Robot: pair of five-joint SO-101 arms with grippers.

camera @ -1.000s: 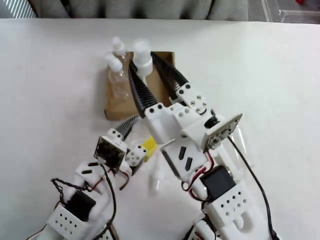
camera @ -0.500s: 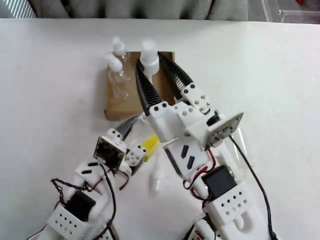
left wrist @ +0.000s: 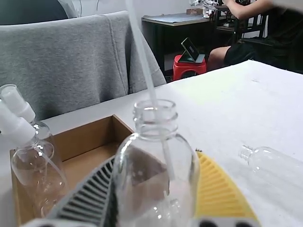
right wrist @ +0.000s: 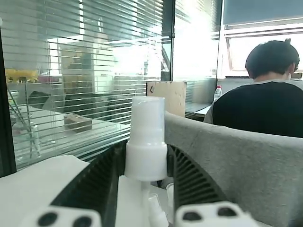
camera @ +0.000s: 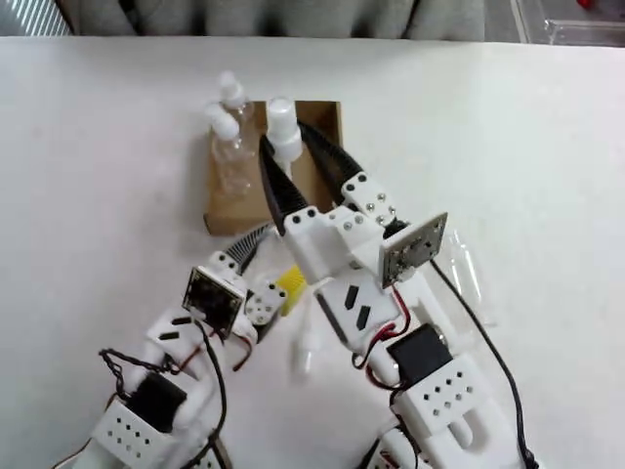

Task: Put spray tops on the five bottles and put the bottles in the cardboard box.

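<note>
White spray top (right wrist: pixel 147 130) pinched in right tool (right wrist: pixel 146 158); left tool (left wrist: pixel 155 163) clamps open bottle (left wrist: pixel 154 182)

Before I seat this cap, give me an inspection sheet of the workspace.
Surface: white table, no spills seen.
Job's things: brown cardboard box holds two capped clear bottles; white plastic spray top has its tube in open clear bottle; another uncapped bottle and a loose spray top lie on table.
Clutter: nothing seen.
Hands: left hand shut on that bottle; right hand shut on that top.
Cables: black cable along right arm.
Surroundings: grey padded backrest.
</note>
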